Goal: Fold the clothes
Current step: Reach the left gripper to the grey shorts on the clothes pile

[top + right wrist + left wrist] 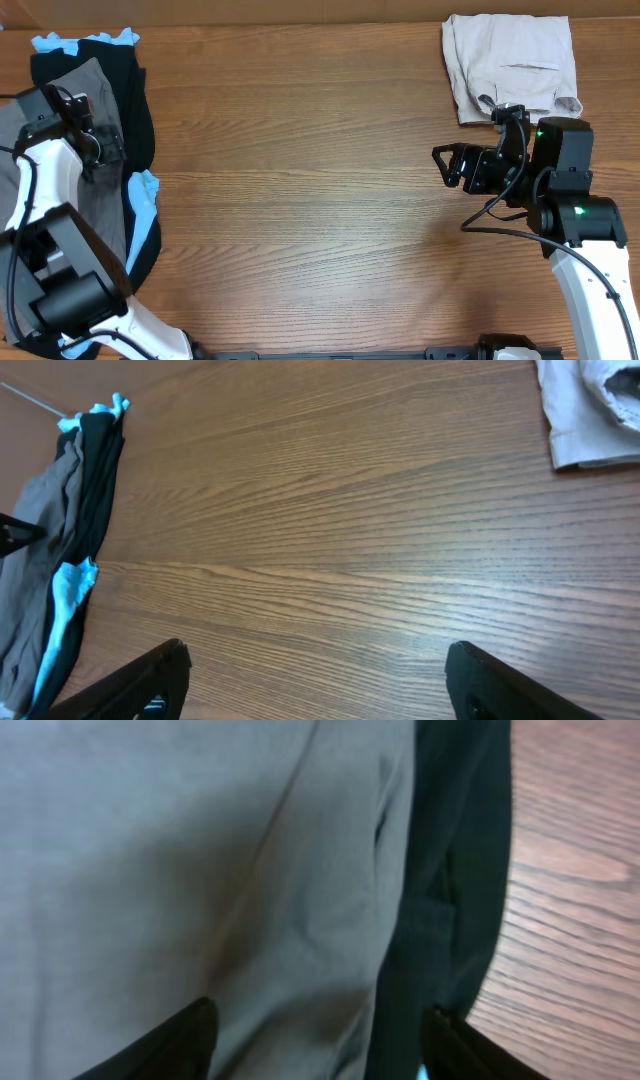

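Two pairs of jaws, both spread. Your left jaws sit low over the medium-grey woven cotton shorts (150,850). Grey cloth fills the gap between them, and the edge of a long black garment (450,870) lies by one tip; you cannot tell whether the tips touch the cloth. Your right jaws hang over the brown wood-grain counter (300,200), gripping nothing, near the front left corner of the pale beige folded shorts (510,60). Well left of those beige shorts, the grey shorts lie crumpled on the black garment and a light-blue garment (145,195).
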